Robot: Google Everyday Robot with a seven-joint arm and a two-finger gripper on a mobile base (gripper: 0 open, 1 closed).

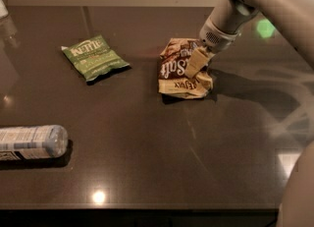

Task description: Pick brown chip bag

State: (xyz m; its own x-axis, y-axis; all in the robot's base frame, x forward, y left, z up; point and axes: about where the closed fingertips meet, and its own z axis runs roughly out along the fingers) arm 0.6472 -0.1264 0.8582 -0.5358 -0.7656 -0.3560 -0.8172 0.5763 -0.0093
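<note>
The brown chip bag (179, 71) lies crumpled on the dark table (147, 137), right of centre, with white "Salt" lettering showing. My gripper (198, 68) comes down from the upper right onto the bag's right side. One cream finger (195, 61) presses across the front of the bag and the other is hidden behind it. The foil is bunched between them. The bag still rests on the table.
A flat green Kettle chip bag (94, 56) lies to the left of the brown bag. A bottle on its side (32, 142) lies near the front left edge. My arm (265, 5) crosses the upper right. The table's front edge runs along the bottom.
</note>
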